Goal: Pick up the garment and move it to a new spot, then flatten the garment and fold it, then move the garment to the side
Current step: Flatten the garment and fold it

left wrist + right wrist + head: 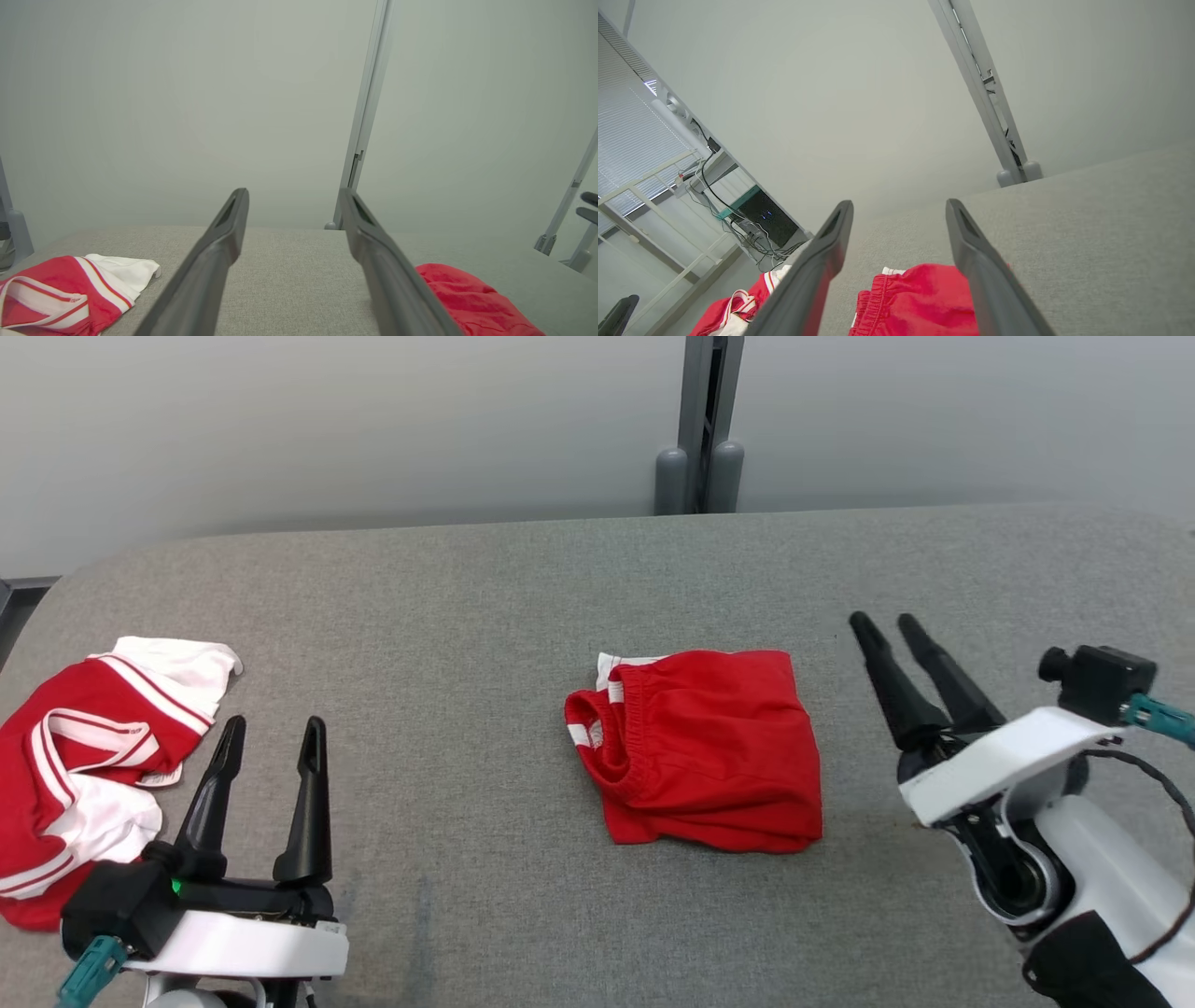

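Lying folded into a compact red bundle, the garment (700,751) rests on the grey padded table (467,579), with its elastic waistband and a sliver of white trim turned to the left. Both grippers are clear of it. The right gripper (882,621) is just right of the garment, fingers slanting up and leftward. The jaws stand apart and empty, and in the right wrist view the garment shows through the gap. The left gripper (274,728) is well to the garment's left and nearer the robot, its two fingers spread wide, holding nothing. Farther left of the garment lies a second piece of clothing (84,756) — red with white stripes and panels, crumpled. Beyond the garment, past the table's far edge, a grey upright post (705,429) rises against the pale wall.
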{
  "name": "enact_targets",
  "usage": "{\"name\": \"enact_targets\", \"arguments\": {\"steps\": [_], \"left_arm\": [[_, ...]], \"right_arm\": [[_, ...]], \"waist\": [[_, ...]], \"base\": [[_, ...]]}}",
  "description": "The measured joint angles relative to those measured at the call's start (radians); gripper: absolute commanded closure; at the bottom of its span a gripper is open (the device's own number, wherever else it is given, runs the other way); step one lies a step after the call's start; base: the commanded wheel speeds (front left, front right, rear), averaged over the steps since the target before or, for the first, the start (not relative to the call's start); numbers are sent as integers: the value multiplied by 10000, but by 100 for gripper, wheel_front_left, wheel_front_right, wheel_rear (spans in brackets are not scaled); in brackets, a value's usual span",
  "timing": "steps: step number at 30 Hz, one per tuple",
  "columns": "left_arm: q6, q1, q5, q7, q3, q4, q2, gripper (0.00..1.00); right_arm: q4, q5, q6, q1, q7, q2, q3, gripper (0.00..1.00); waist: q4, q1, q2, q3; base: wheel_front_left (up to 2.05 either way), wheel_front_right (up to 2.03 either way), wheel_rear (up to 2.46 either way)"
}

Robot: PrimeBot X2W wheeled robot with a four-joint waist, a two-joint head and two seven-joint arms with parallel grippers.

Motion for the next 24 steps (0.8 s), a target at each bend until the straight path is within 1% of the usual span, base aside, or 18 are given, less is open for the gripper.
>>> {"name": "enact_targets", "arguments": {"steps": [3, 6, 8, 9, 11, 14, 18, 21, 24], "left_arm": [[0, 137, 165, -2, 226, 0, -25, 0], [0, 267, 230, -2, 426, 27, -128, 0], [0, 321, 286, -2, 531, 33, -226, 0], [0, 321, 286, -2, 531, 33, -226, 0], [0, 382, 389, -2, 627, 90, -293, 0], [0, 546, 470, 0, 717, 228, -391, 0], [0, 648, 541, -2, 742, 303, -504, 0], [0, 661, 568, -2, 692, 311, -546, 0], [0, 659, 573, 0, 640, 316, -566, 0]], "right_arm": [[-207, -1076, 0, 431, -441, -324, -606, 0], [-514, -2266, 0, 943, -537, -299, -1678, 0], [-984, -3223, 0, 1447, -562, -69, -2571, 0], [-984, -3223, 0, 1447, -562, -69, -2571, 0], [-1455, -4322, 0, 2004, -573, 151, -3246, 0], [-1919, -5490, 0, 2945, -573, 596, -4100, 0], [-2245, -6817, 0, 3754, -573, 1177, -4709, 0], [-2232, -7246, 0, 3986, -573, 1590, -4878, 0], [-2199, -7463, 0, 3995, -573, 1755, -4888, 0]], "waist": [[-124, 0, 0, -134], [-214, 0, 0, -295], [-257, 0, 0, -380], [-257, 0, 0, -380], [-267, 0, 0, -448], [-217, 0, 0, -537], [-137, 0, 0, -551], [-96, 0, 0, -501], [-70, 0, 0, -493]], "base": [[0, 0, 0], [0, 0, 0], [0, 0, 0], [0, 0, 0], [0, 0, 0], [0, 0, 0], [0, 0, 0], [0, 0, 0], [0, 0, 0]]}}
